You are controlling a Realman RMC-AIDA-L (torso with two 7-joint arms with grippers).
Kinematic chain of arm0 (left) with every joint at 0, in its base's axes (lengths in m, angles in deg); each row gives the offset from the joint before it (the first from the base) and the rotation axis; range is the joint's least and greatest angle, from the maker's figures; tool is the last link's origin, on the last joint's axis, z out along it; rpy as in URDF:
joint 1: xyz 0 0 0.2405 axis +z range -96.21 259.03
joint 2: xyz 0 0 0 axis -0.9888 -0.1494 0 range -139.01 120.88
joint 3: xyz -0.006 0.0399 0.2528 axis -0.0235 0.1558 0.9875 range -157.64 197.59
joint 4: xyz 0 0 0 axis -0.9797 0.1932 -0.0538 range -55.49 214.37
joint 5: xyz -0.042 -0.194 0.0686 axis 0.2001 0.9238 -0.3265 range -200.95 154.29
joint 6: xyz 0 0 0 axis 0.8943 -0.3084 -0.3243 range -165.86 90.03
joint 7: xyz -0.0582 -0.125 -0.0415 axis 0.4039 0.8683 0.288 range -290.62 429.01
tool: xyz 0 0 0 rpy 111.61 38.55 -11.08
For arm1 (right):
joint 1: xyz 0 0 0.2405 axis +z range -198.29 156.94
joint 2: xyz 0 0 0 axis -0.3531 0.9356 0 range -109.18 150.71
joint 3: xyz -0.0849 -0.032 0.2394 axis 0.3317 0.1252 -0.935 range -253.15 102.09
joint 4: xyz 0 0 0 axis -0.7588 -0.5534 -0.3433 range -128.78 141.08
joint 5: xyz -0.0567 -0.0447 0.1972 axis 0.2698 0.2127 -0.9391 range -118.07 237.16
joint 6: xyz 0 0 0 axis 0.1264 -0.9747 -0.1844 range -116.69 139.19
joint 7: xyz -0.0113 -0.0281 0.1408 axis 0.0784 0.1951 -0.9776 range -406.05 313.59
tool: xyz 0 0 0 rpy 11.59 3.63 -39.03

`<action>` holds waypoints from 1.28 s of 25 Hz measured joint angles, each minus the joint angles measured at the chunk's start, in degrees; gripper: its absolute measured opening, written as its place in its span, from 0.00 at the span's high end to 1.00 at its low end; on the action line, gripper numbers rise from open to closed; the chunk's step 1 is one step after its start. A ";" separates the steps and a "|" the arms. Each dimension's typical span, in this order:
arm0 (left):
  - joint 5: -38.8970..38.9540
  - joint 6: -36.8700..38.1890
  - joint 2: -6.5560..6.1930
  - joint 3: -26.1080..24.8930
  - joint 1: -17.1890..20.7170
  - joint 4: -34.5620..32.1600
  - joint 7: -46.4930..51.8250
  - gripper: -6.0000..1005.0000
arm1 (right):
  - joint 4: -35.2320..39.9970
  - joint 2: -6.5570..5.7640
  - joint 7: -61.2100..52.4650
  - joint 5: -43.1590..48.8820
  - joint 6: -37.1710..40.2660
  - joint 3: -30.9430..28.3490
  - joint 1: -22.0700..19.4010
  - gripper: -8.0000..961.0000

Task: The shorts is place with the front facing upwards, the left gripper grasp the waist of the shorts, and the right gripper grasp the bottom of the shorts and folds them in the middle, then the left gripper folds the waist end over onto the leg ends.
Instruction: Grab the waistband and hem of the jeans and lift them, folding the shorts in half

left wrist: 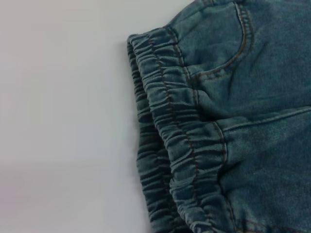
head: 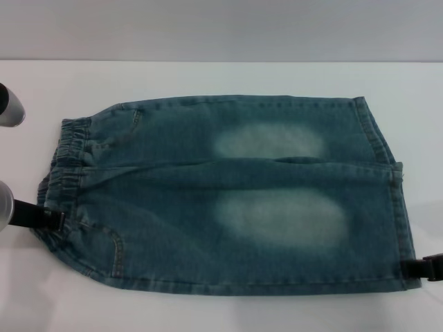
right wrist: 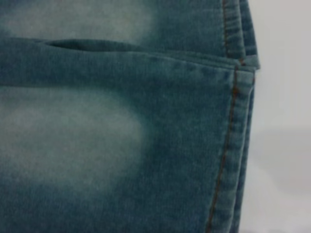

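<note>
Blue denim shorts (head: 228,194) spread flat, front up, pale faded patch on each thigh. Gathered elastic waist (head: 69,162) at left, stitched leg hems (head: 387,173) at right.

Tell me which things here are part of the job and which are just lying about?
Part of the job:
shorts
waist
leg ends
left pincer
right pincer

Lying about:
nothing; only the white table beneath

Black end effector (head: 52,219) (silver cylindrical arm (head: 5,205)).
</note>
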 joint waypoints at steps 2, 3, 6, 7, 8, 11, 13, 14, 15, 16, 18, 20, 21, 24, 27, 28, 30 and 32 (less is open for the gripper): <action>0.00 0.05 0.00 0.06 0.00 -0.04 0.00 0.93 | 0.07 0.00 0.00 -0.02 0.08 0.16 0.11 0.35; 0.00 0.08 0.00 0.10 0.00 -0.05 0.00 0.93 | 0.08 0.00 0.00 -0.02 0.09 0.17 0.16 0.35; 0.00 0.26 0.00 0.18 0.00 -0.03 0.02 0.93 | 0.08 0.00 -0.01 -0.02 0.13 0.17 0.18 0.35; 0.00 0.28 0.02 0.18 0.00 0.02 0.03 0.93 | 0.08 0.00 0.00 -0.02 0.18 0.17 0.16 0.35; 0.00 0.30 0.04 0.18 -0.03 0.04 0.03 0.93 | 0.14 0.00 -0.01 -0.02 0.21 0.19 0.16 0.35; 0.00 0.32 0.09 0.18 -0.14 0.09 0.02 0.93 | 0.61 0.00 -0.01 -0.01 0.41 0.43 0.20 0.35; 0.00 0.32 0.09 0.18 -0.19 0.14 0.02 0.93 | 1.07 0.00 -0.01 -0.02 0.83 0.84 0.30 0.35; 0.00 0.32 0.09 0.16 -0.22 0.15 0.02 0.93 | 1.49 0.00 -0.05 -0.02 1.10 1.20 0.50 0.35; 0.00 0.33 0.09 0.15 -0.29 0.15 0.02 0.93 | 1.49 0.00 -0.05 -0.02 1.10 1.20 0.50 0.35; 0.00 0.32 0.09 0.15 -0.34 0.14 0.01 0.93 | 1.71 0.00 -0.08 -0.02 1.17 1.37 0.62 0.35; 0.01 0.33 0.09 0.15 -0.42 0.05 0.01 0.93 | 1.97 0.00 -0.11 -0.02 1.26 1.64 0.76 0.35; 0.02 0.33 0.09 0.16 -0.44 -0.03 0.01 0.93 | 2.23 0.00 -0.11 -0.02 1.37 1.92 0.90 0.35; 0.02 0.33 0.09 0.16 -0.44 -0.05 0.00 0.93 | 2.36 0.00 -0.13 -0.01 1.41 2.06 0.97 0.35; 0.13 0.33 0.09 0.17 -0.44 -0.08 0.00 0.93 | 2.81 0.00 -0.21 -0.02 1.51 2.31 1.24 0.35; 0.13 0.32 0.09 0.20 -0.45 -0.10 0.00 0.93 | 3.43 0.00 -0.22 -0.01 1.53 2.37 1.49 0.35; 0.13 0.30 0.09 0.23 -0.48 -0.10 0.00 0.93 | 3.59 0.00 -0.22 -0.01 1.53 2.39 1.51 0.35; 0.13 0.24 0.09 0.26 -0.52 -0.07 0.00 0.93 | 3.77 0.00 -0.21 -0.01 1.56 2.43 1.56 0.35; 0.13 0.15 0.09 0.26 -0.58 0.00 0.00 0.93 | 3.85 0.00 -0.21 -0.01 1.60 2.58 1.61 0.35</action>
